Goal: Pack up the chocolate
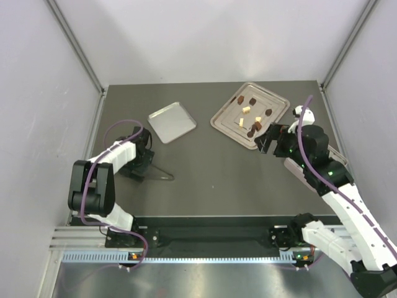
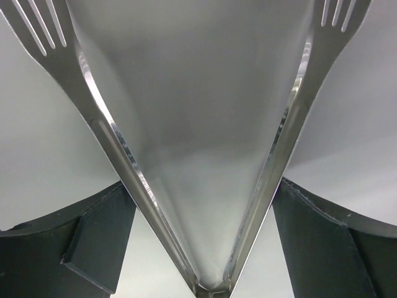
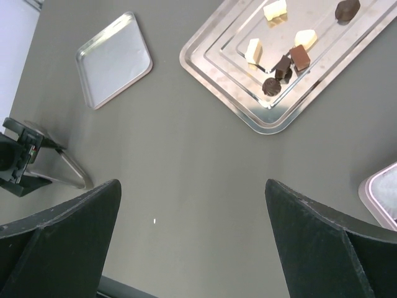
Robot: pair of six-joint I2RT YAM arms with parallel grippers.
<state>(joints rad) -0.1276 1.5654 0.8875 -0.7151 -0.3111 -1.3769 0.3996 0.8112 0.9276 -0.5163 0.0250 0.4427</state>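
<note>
Top external view: dark grey table (image 1: 211, 186), pale walls on three sides. Near left, the left gripper (image 1: 141, 162) is closing on metal tongs (image 2: 115, 149), their arms splayed in a V. A wide stretch of table separates tongs and large silver tray (image 1: 224, 123). Right gripper (image 1: 267, 139) hangs at that tray's near edge, fingers wide apart, holding nothing. Chocolate (image 1: 247, 110) lies scattered in the large tray. Small silver tray (image 1: 172, 121) sits left of it, a small gap apart. Pink box (image 3: 381, 192) corner shows at right.
</note>
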